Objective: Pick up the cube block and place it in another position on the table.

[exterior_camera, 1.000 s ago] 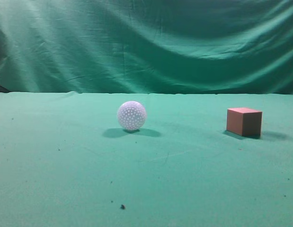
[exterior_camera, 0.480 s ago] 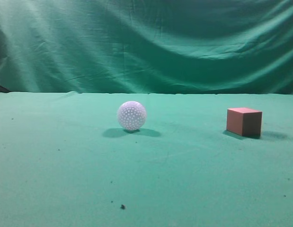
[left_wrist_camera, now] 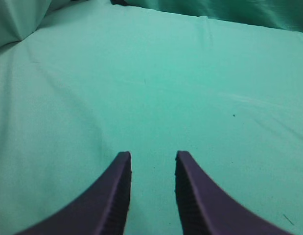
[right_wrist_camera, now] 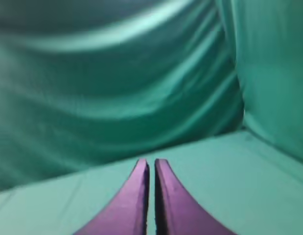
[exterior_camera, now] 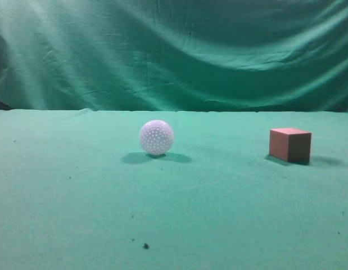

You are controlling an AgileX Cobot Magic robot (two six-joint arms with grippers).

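Cube block (exterior_camera: 290, 145): a reddish-brown cube with a paler top face, resting flat on the table (exterior_camera: 218, 219) toward its right edge and nearer the back edge than the front; nothing touches it.
Ball: a white dimpled ball (exterior_camera: 156, 137) sits near the middle of the table, well apart from the cube block, to its left.
Left gripper (left_wrist_camera: 152, 166): part open, a clear gap between its dark ribbed fingers, holding nothing, hanging over bare green cloth; neither block nor ball shows in its wrist view.
Right gripper (right_wrist_camera: 151, 169): fingers almost together with only a thin slit between them, nothing held, pointing at the curtain (exterior_camera: 174, 50) behind the back edge.
Arms: neither shows in the exterior view.
Step in hand: by my judgement the reach for the block has not begun.
Doing it well: the right arm is probably the nearer one; it would need to spread its fingers wider than the block, come down squarely over two opposite faces, and close low on the sides so the block does not tip or skid.
Placing: a bare patch away from the ball seems safest.
Containers: none visible.
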